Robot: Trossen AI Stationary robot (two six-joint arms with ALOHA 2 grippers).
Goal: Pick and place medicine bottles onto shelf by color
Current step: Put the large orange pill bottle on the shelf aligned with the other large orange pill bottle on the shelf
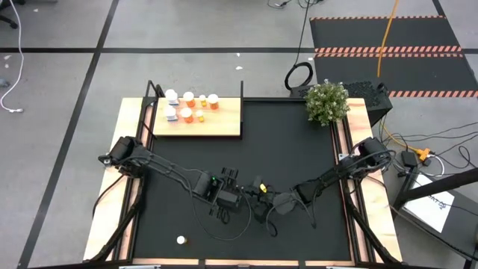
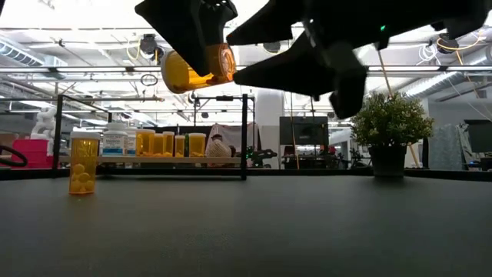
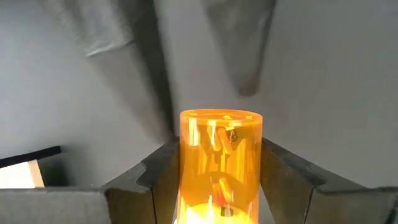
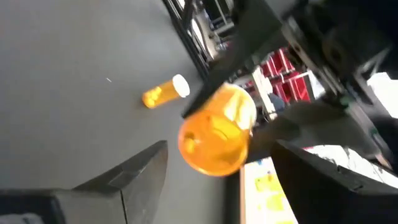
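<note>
Left gripper (image 3: 219,180) is raised over the middle of the black mat (image 1: 299,142), fingers (image 3: 158,177) clamped on an orange bottle (image 3: 220,163), one on each side of its body. In the low view the bottle (image 2: 196,68) hangs well clear of the mat, lying on its side. Right gripper (image 4: 217,174) sits just beside it, pointed at the bottle's round end (image 4: 214,140); its fingers (image 4: 134,177) stand wide apart and hold nothing. The two arms crowd each other at mid-table (image 1: 246,198). A lone bottle (image 2: 84,163) stands upright on the mat, at the near left edge in the high view (image 1: 181,240), well apart from both grippers. The shelf (image 1: 224,123) lies at the far left of the mat, with bottles (image 1: 188,106) grouped on its left part: white ones at the left end, orange ones beside them. A potted plant (image 1: 327,101) stands at the far right corner. Black posts (image 2: 244,137) rise from the shelf edges.
</note>
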